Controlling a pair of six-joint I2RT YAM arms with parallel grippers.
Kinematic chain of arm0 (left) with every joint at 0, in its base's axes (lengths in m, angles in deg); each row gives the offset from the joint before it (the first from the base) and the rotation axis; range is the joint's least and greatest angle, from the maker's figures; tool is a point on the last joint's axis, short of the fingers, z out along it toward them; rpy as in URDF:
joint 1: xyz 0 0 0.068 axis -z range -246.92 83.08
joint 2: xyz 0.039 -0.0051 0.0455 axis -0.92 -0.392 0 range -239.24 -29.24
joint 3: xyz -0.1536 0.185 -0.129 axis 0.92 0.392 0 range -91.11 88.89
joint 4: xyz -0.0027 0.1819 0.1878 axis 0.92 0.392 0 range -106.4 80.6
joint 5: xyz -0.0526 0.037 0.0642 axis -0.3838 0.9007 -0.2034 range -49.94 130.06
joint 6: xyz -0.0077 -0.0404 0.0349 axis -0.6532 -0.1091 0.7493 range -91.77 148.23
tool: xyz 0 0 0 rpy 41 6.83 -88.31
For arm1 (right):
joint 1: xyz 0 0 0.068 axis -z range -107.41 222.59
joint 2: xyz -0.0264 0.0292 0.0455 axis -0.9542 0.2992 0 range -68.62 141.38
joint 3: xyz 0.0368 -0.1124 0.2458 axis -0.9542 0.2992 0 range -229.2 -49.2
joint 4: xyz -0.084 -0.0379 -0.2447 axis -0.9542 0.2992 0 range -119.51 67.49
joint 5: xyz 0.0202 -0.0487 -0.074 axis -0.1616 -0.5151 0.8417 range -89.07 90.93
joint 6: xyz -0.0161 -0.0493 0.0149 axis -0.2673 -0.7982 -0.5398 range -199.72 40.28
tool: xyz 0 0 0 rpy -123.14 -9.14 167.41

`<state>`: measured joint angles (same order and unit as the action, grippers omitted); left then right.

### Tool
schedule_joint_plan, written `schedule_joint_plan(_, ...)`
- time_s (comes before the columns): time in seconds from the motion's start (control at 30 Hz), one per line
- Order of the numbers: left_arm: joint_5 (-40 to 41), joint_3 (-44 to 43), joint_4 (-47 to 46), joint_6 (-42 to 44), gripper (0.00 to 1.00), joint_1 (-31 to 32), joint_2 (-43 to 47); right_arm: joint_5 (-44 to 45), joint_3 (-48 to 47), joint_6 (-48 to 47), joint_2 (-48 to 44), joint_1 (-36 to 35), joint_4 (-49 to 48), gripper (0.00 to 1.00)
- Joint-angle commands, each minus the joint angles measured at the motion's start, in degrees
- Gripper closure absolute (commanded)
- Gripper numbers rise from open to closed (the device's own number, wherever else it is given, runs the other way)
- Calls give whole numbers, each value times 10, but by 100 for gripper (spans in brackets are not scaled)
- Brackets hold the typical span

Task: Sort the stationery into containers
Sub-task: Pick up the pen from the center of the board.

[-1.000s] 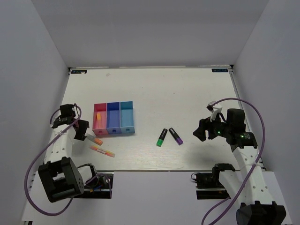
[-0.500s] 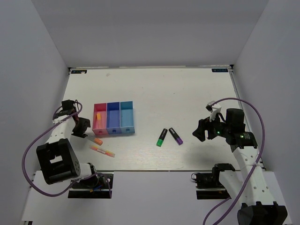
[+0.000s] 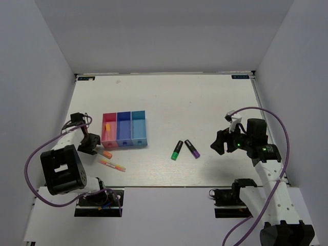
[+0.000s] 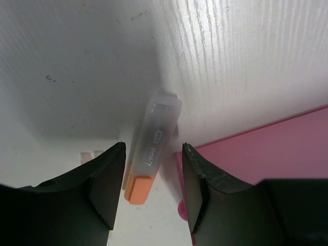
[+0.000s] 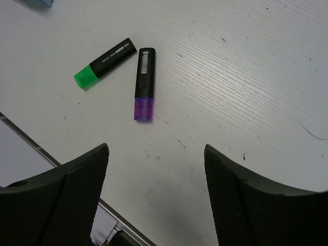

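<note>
The surface (image 3: 195, 102) is white with fine grey grain lines. Left of centre in the top view sit a pink-red bin (image 3: 109, 144), a dark blue bin (image 3: 123, 143) and a light blue bin (image 3: 139, 142). The orange marker (image 4: 150, 154) has a frosted, see-through part. The thin pen (image 3: 111, 165) is banded pink, orange and yellow. The green marker (image 5: 105, 64) and the purple marker (image 5: 144, 84) are otherwise black, the purple one with a white barcode. The left fingers (image 4: 105, 189) are plain black and the right fingers (image 5: 66, 200) black with a fine dotted texture. The cable (image 3: 279, 133) is purple.
</note>
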<state>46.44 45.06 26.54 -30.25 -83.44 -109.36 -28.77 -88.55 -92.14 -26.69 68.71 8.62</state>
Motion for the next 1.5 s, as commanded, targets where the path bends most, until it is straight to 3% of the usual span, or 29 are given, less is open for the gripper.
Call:
schedule_joint_plan(0.0,9,8,-15,6,42,-2,-3,5,-26,1,-5,-4,3,23)
schedule_joint_plan(0.43,20,16,-22,20,44,-3,-39,10,-24,2,-3,-4,-1,23)
schedule_joint_plan(0.63,22,32,-35,23,53,-4,-45,10,-24,3,-3,-4,-2,23)
schedule_joint_plan(0.77,23,46,-42,24,64,-4,-49,10,-24,2,-4,-3,-1,23)
schedule_joint_plan(0.9,21,45,-35,32,83,-10,-42,9,-23,3,-4,-3,-2,23)
schedule_joint_plan(1.1,22,5,5,86,100,-10,15,5,-26,4,-4,-3,-2,23)
schedule_joint_plan(1.47,-50,-20,29,125,100,-5,107,4,-23,5,-4,-4,-2,23)
